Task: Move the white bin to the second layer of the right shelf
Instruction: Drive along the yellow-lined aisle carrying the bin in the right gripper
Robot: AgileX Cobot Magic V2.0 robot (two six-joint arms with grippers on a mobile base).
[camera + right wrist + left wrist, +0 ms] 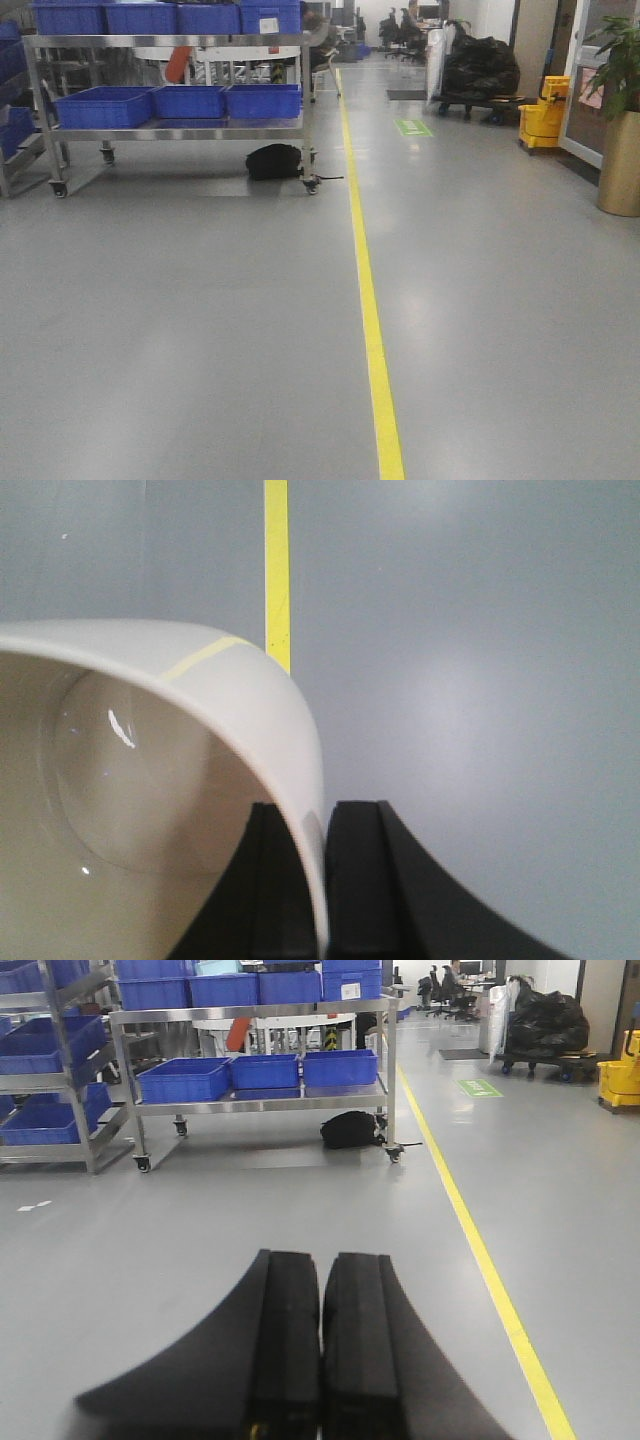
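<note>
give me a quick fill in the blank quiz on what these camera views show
The right gripper is shut on the wall of the white bin; the left gripper holds ____.
The floor line is coloured ____.
The crates on the steel cart are coloured ____.
The bag under that cart is coloured ____.
Missing words: nothing; yellow; blue; black.

bright even light, floor (200, 340) glare, seemingly soft focus
</note>
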